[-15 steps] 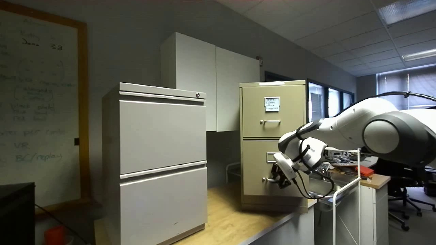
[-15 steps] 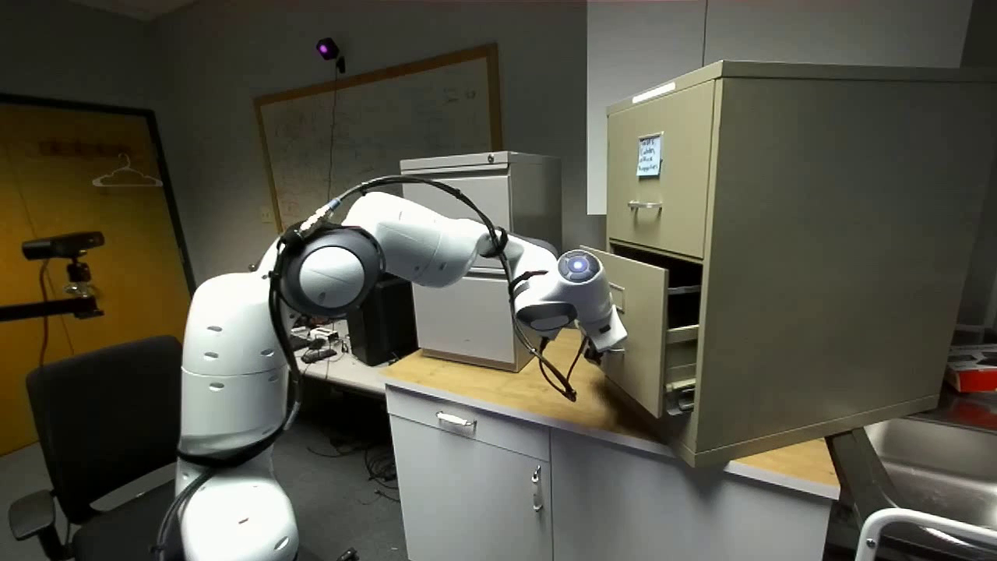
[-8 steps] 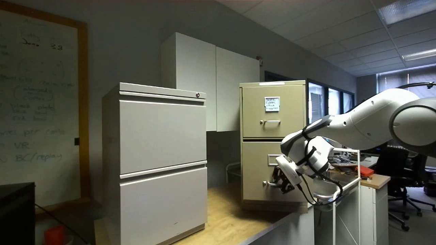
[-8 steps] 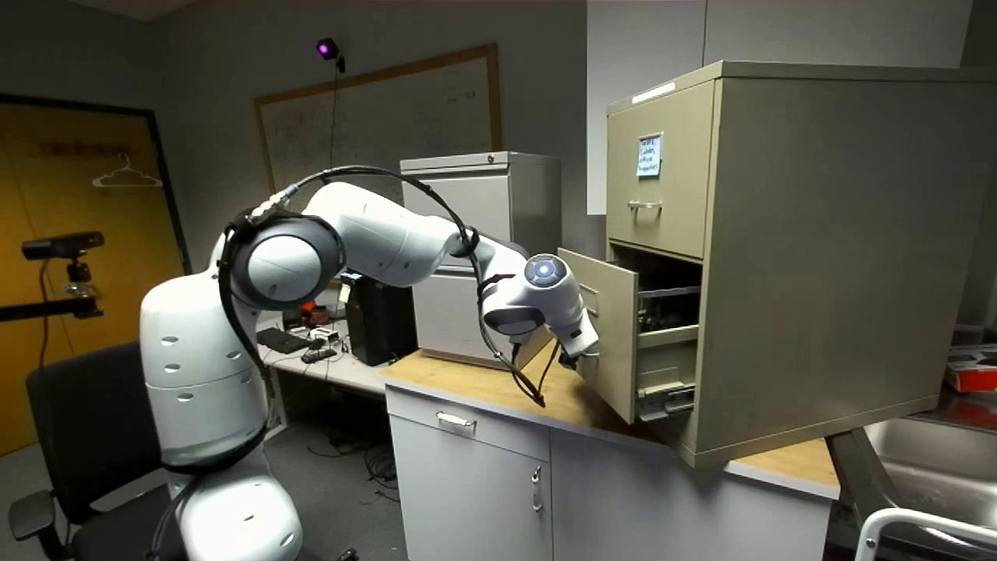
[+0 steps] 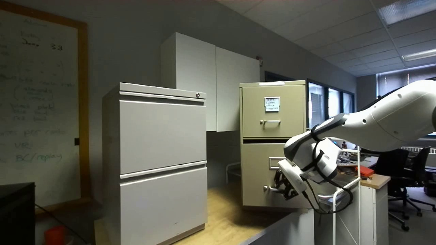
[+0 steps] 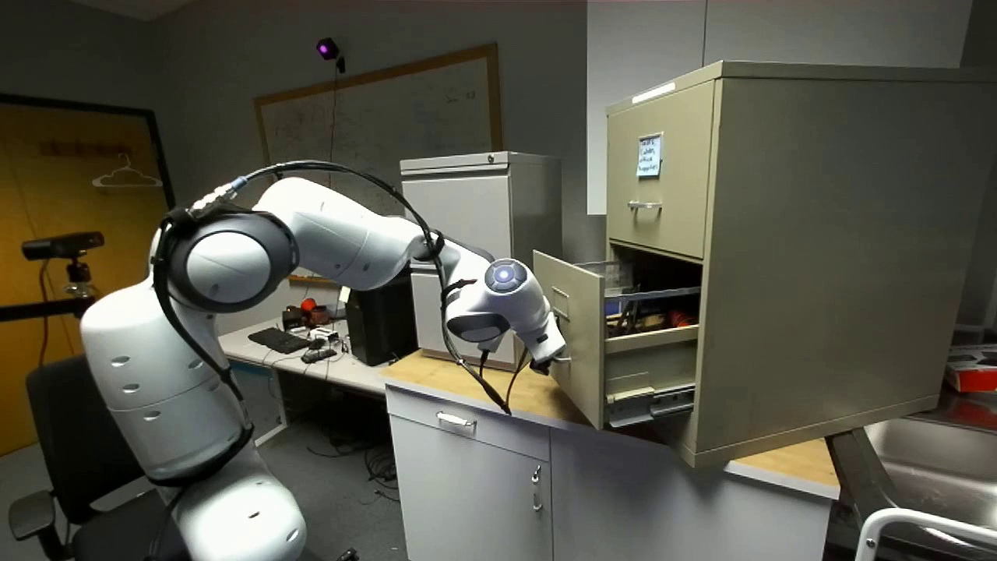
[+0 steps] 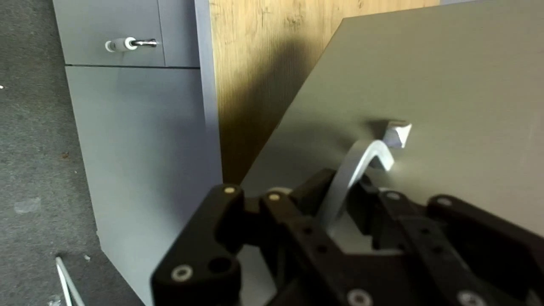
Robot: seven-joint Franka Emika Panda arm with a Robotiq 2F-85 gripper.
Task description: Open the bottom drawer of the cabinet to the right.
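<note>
The beige-yellow cabinet stands on the wooden counter; it also shows in an exterior view. Its bottom drawer is well out, with its side rail and things inside showing. The drawer's plain front also shows in an exterior view and fills the right of the wrist view. My gripper has its fingers closed on both sides of the silver drawer handle. In an exterior view the gripper covers the handle's far end. The upper drawer is shut.
A pale grey cabinet stands on the counter beside the beige one. The counter's base cupboards are below. A white rail and a sink are beyond the beige cabinet. A black chair stands behind the arm.
The bottom drawer has slid steadily further out of the cabinet. My gripper and arm have moved back with it, still on the handle. More of the drawer's contents show now.
</note>
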